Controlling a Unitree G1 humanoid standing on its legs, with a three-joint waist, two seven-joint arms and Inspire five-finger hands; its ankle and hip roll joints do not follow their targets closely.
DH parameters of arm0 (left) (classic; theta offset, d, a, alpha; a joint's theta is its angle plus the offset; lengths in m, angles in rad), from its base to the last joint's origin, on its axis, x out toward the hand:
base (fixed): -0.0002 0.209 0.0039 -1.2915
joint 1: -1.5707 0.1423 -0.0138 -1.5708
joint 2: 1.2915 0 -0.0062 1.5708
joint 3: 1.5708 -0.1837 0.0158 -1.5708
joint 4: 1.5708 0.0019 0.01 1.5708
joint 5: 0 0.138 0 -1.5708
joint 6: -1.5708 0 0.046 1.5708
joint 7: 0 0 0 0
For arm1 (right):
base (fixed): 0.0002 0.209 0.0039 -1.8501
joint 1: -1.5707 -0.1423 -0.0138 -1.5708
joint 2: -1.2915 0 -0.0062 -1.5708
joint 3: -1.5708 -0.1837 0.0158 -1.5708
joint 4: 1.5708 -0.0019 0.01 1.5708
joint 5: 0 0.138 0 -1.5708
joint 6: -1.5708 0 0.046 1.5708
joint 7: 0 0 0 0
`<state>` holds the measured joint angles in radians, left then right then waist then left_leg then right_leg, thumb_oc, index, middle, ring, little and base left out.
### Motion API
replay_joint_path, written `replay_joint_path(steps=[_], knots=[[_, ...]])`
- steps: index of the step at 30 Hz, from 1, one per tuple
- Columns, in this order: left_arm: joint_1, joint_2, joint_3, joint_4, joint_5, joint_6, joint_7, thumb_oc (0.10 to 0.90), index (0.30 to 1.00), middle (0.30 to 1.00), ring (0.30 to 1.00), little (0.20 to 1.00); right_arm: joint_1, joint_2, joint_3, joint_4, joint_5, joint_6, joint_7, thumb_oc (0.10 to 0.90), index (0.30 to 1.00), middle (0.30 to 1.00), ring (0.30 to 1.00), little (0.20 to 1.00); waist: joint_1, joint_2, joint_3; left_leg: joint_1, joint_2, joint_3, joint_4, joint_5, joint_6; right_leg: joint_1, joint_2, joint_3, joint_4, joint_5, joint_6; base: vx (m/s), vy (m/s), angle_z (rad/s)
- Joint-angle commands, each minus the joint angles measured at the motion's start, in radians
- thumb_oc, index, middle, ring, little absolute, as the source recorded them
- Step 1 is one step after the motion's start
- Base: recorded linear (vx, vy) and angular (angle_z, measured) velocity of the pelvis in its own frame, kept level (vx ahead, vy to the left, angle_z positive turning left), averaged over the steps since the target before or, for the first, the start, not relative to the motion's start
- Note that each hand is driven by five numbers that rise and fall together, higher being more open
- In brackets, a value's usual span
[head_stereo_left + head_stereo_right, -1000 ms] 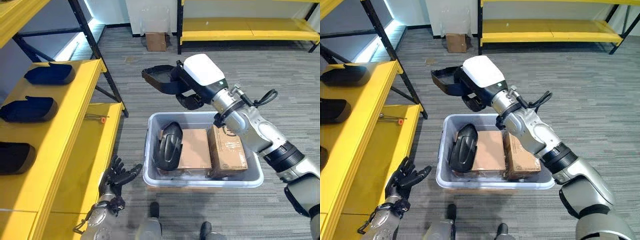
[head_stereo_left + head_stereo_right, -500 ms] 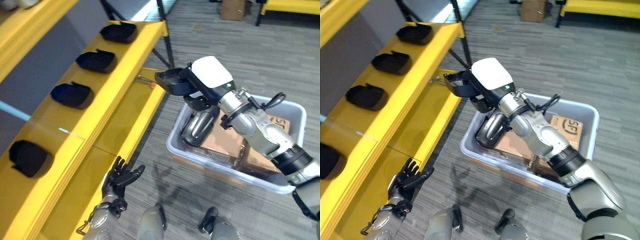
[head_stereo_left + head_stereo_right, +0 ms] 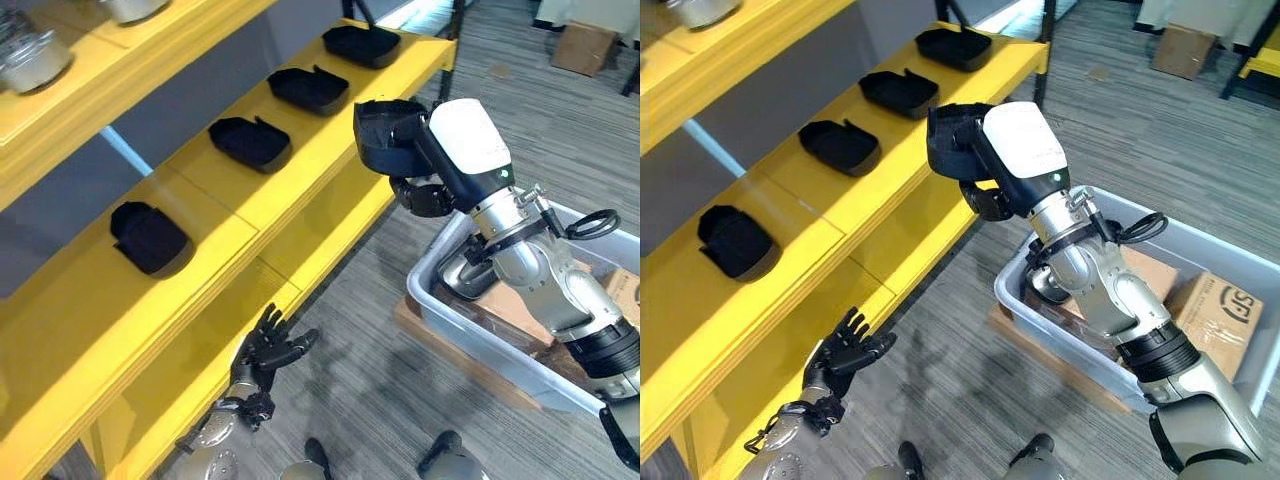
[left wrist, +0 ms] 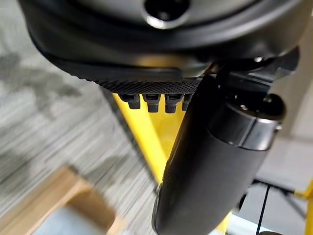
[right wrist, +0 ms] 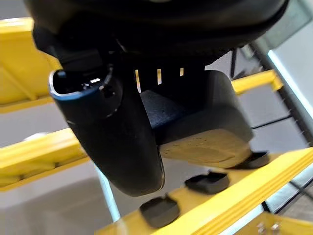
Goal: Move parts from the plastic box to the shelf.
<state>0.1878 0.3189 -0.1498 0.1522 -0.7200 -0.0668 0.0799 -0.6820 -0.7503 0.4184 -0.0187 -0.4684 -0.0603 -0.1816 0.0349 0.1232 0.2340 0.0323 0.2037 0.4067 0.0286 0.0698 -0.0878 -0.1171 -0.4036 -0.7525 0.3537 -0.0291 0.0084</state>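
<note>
Now the right hand (image 3: 992,196) is up by the shelf (image 3: 940,125), not over the box (image 3: 1240,385). It grips a black part (image 3: 955,138), held just above the shelf edge, near four parts (image 3: 840,146) lying in a row. That part could bump the edge, or slip out and fall to the floor. One more part waits in the box. Low down, the left hand (image 3: 845,352) hangs loose with spread fingers.

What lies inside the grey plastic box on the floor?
Inside the plastic box lie brown cardboard boxes and a dark part at its left end. The right arm crosses over the box and covers most of that part, so what lies beneath it cannot be seen.
</note>
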Motion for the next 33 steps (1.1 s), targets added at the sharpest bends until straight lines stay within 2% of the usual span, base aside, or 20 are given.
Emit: replay_joint_path(steps=[1, 6, 14, 18, 20, 22, 25, 26, 27, 28, 29, 30, 31, 33], knots=[[-0.012, 0.041, 0.033, -0.087, 0.052, -0.078, 0.006, 0.9, 1.0, 1.0, 1.0, 1.0, -0.119, 0.081, -0.066, -0.028, -0.009, -0.035, -0.066, 0.4, 0.3, 0.3, 0.3, 0.3, 0.033, -0.101, -0.083, 0.018, -0.031, -0.042, 0.072, -0.209, 0.041, -0.033, -0.074, 0.04, 0.027, 0.055, 0.163, -0.04, 0.108, 0.0], [-0.014, 0.032, 0.027, -0.092, 0.057, -0.076, 0.008, 0.9, 1.0, 1.0, 1.0, 1.0, -0.115, 0.117, -0.053, -0.01, -0.013, -0.031, -0.054, 0.4, 0.3, 0.3, 0.3, 0.3, 0.043, -0.129, -0.099, 0.022, -0.05, -0.063, 0.099, -0.241, 0.058, -0.011, -0.102, 0.026, 0.028, 0.078, 0.183, -0.01, 0.062, -0.01], [-0.048, 0.045, 0.023, -0.096, 0.071, -0.084, 0.01, 0.9, 1.0, 1.0, 1.0, 1.0, -0.108, 0.118, -0.054, -0.002, -0.007, -0.035, -0.056, 0.4, 0.3, 0.3, 0.3, 0.3, 0.054, -0.162, -0.118, -0.013, -0.071, -0.102, 0.146, -0.265, 0.073, 0.02, -0.105, 0.056, -0.062, 0.15, 0.207, -0.03, 0.072, 0.14], [-0.052, 0.04, 0.036, -0.09, 0.074, -0.089, 0.02, 0.9, 1.0, 1.0, 1.0, 1.0, -0.064, 0.122, -0.068, -0.012, -0.015, -0.033, -0.05, 0.4, 0.3, 0.3, 0.3, 0.3, 0.07, -0.171, -0.103, -0.044, -0.14, -0.149, 0.17, -0.283, 0.103, 0.049, -0.147, 0.099, -0.093, 0.24, 0.233, -0.04, 0.216, 0.36], [-0.049, 0.034, 0.044, -0.083, 0.073, -0.09, 0.023, 0.9, 1.0, 1.0, 1.0, 1.0, -0.041, 0.125, -0.077, -0.018, -0.023, -0.031, -0.049, 0.4, 0.3, 0.3, 0.3, 0.3, 0.069, -0.17, -0.092, -0.05, -0.157, -0.162, 0.181, -0.292, 0.115, 0.043, -0.159, 0.152, -0.075, 0.248, 0.234, -0.01, 0.133, 0.72], [-0.041, 0.026, 0.044, -0.077, 0.075, -0.087, 0.018, 0.9, 1.0, 1.0, 1.0, 1.0, -0.01, 0.125, -0.095, -0.027, -0.027, -0.03, -0.047, 0.4, 0.3, 0.3, 0.3, 0.3, 0.08, -0.173, -0.084, -0.067, -0.172, -0.174, 0.206, -0.303, 0.116, 0.063, -0.168, 0.151, -0.086, 0.256, 0.236, 0.0, 0.13, 0.7], [-0.032, 0.025, 0.035, -0.078, 0.083, -0.082, 0.008, 0.9, 1.0, 1.0, 1.0, 1.0, 0.021, 0.121, -0.115, -0.035, -0.025, -0.031, -0.05, 0.4, 0.3, 0.3, 0.3, 0.3, 0.071, -0.175, -0.085, -0.076, -0.181, -0.198, 0.208, -0.305, 0.119, 0.065, -0.159, 0.187, -0.091, 0.264, 0.235, 0.01, 0.073, 0.71], [-0.031, 0.037, 0.017, -0.077, 0.089, -0.076, 0.001, 0.9, 1.0, 1.0, 1.0, 1.0, 0.056, 0.113, -0.139, -0.046, -0.022, -0.033, -0.053, 0.4, 0.3, 0.3, 0.3, 0.3, 0.046, -0.183, -0.079, -0.093, -0.196, -0.221, 0.195, -0.272, 0.123, 0.048, -0.123, 0.304, -0.139, 0.285, 0.217, -0.02, 0.015, 0.7], [-0.031, 0.042, 0.014, -0.073, 0.093, -0.073, -0.003, 0.9, 1.0, 1.0, 1.0, 1.0, 0.064, 0.108, -0.142, -0.051, -0.022, -0.034, -0.054, 0.4, 0.3, 0.3, 0.3, 0.3, 0.036, -0.181, -0.077, -0.091, -0.196, -0.237, 0.185, -0.267, 0.123, 0.036, -0.094, 0.374, -0.148, 0.282, 0.213, 0.04, 0.074, 1.03], [-0.047, 0.054, -0.001, -0.061, 0.103, -0.07, -0.009, 0.9, 1.0, 1.0, 1.0, 1.0, 0.081, 0.088, -0.164, -0.06, -0.019, -0.037, -0.056, 0.4, 0.3, 0.3, 0.3, 0.3, 0.002, -0.174, -0.072, -0.082, -0.206, -0.291, 0.13, -0.233, 0.119, -0.004, 0.009, 0.523, -0.158, 0.221, 0.191, 0.06, 0.051, 0.81], [-0.049, 0.054, -0.002, -0.06, 0.103, -0.07, -0.01, 0.9, 1.0, 1.0, 1.0, 1.0, 0.081, 0.087, -0.165, -0.061, -0.018, -0.037, -0.055, 0.4, 0.3, 0.3, 0.3, 0.3, 0.004, -0.175, -0.074, -0.083, -0.207, -0.289, 0.124, -0.227, 0.119, -0.009, 0.009, 0.525, -0.158, 0.223, 0.189, 0.11, 0.066, 0.9], [-0.057, 0.058, -0.011, -0.055, 0.113, -0.066, -0.016, 0.9, 1.0, 1.0, 1.0, 1.0, 0.098, 0.077, -0.177, -0.066, -0.013, -0.038, -0.054, 0.4, 0.3, 0.3, 0.3, 0.3, -0.009, -0.173, -0.072, -0.076, -0.215, -0.322, 0.102, -0.217, 0.116, -0.013, 0.05, 0.579, -0.158, 0.196, 0.188, 0.14, 0.019, 0.53], [-0.068, 0.058, -0.023, -0.053, 0.124, -0.061, -0.027, 0.9, 1.0, 1.0, 1.0, 1.0, 0.114, 0.06, -0.2, -0.076, 0.002, -0.042, -0.052, 0.4, 0.3, 0.3, 0.3, 0.3, -0.033, -0.175, -0.072, -0.071, -0.229, -0.365, 0.082, -0.199, 0.118, -0.037, 0.119, 0.645, -0.151, 0.161, 0.175, 0.15, 0.019, 0.48], [-0.069, 0.058, -0.024, -0.052, 0.124, -0.061, -0.027, 0.9, 1.0, 1.0, 1.0, 1.0, 0.115, 0.059, -0.201, -0.077, 0.002, -0.042, -0.052, 0.4, 0.3, 0.3, 0.3, 0.3, -0.034, -0.174, -0.073, -0.071, -0.228, -0.367, 0.08, -0.199, 0.118, -0.038, 0.119, 0.644, -0.148, 0.158, 0.174, 0.08, -0.005, 0.79]])
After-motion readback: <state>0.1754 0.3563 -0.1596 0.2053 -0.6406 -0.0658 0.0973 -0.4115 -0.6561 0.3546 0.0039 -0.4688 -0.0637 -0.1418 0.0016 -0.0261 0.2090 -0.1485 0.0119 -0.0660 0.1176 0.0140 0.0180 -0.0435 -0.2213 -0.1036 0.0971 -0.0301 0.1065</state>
